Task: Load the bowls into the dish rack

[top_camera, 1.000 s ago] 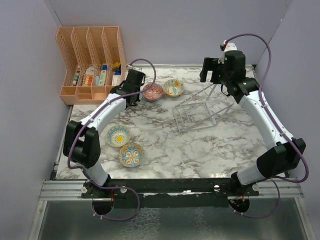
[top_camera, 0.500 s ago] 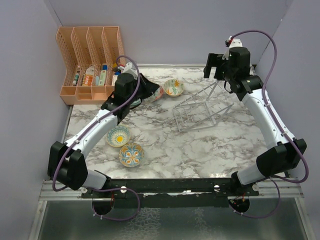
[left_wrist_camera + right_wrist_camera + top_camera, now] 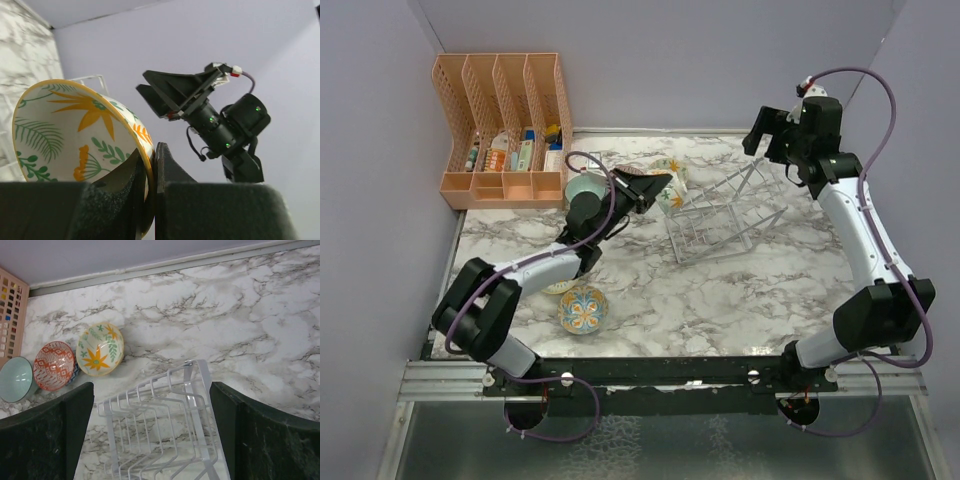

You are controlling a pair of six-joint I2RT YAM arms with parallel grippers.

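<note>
Lavender walls (image 3: pixel 670 60) close in a marble tabletop (image 3: pixel 720 290), with an orange organizer (image 3: pixel 500 110) in the far left corner.

The left gripper (image 3: pixel 151 161) is clamped on the rim of a yellow-edged floral bowl (image 3: pixel 75 130), with one finger inside the wall and one outside. The bowl is tipped on edge, its mouth turned sideways. It looks clear of the tabletop, though no view shows its underside. From above, gripper and bowl sit just beside the left end of the dish rack (image 3: pixel 715 220), whose slots hold nothing yet.

A second ago this bowl was already in the left gripper, low beside the red-patterned one. Since then the left arm has kept its elbow near the left edge of the tabletop and carried the gripper rightward to the rack. That swing has uncovered the teal bowl (image 3: pixel 585 187), which sits near the organizer. An orange-and-blue bowl (image 3: pixel 582 310) rests near the front edge, and another bowl is mostly hidden under the left forearm.

The right gripper (image 3: pixel 150 385) has its fingers spread wide with nothing between them, above the far end of the rack. It has drawn back a little toward the far right corner, which leaves the rack free for the incoming bowl.

This reads as the first bowl picked up and on its way. Already on edge, it should need only lining up with a slot and lowering. The thin rim grip could let it swing or slip on contact with the wires.
</note>
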